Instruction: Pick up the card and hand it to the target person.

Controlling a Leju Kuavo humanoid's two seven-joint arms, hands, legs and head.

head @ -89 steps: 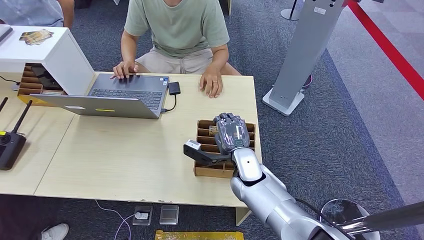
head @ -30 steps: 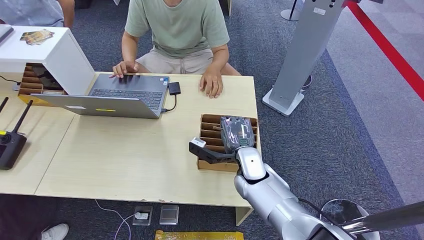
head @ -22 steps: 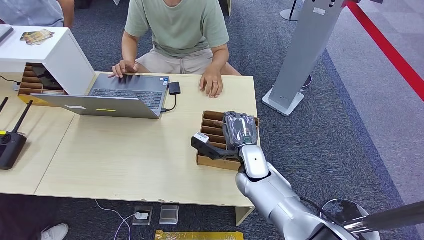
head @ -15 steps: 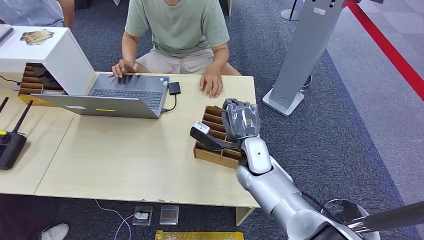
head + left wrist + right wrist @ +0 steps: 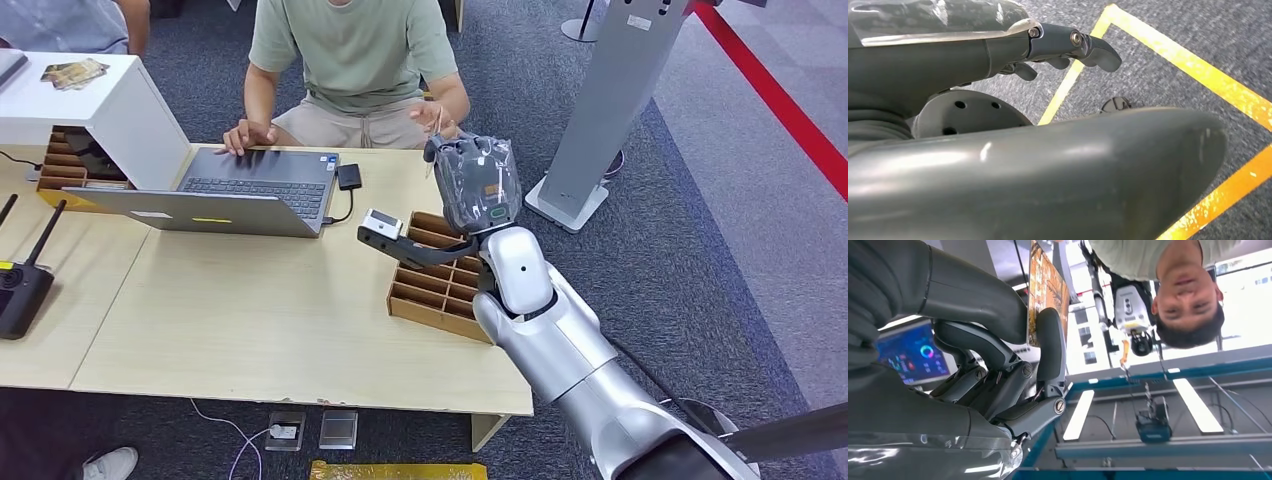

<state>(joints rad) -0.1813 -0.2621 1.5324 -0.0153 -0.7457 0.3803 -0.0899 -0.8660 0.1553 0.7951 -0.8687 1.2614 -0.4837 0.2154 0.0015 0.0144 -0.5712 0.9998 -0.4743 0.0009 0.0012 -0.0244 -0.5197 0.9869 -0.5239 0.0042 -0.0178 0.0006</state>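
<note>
Head view: the desk [image 5: 250,310] spreads wide, and at its twelve o'clock edge sits the person [image 5: 355,60] in the green shirt, one hand on the laptop [image 5: 240,190], the other lifted at about one o'clock, likely readying to receive. The right arm [image 5: 560,350] rises from five o'clock, raised high off the desk, which I judge puts what it carries up at the person's reach rather than down among the clutter. Below it, at the desk's four o'clock corner, the cardboard slotted box [image 5: 440,290] sits skewed to the desk edge; the slots I can see between its dividers look empty.

The right hand [image 5: 478,185] hovers just short of the person's raised hand. In the right wrist view the card [image 5: 1047,290] stands upright, pinched between the thumb and a finger [image 5: 1050,350], leaving most of its printed face free for the person to take hold of.

Left wrist view: the left hand [image 5: 1058,47] hangs over the carpet with yellow floor tape [image 5: 1198,80], fingers slightly curled, nothing in it, out of the way of the handover.
</note>
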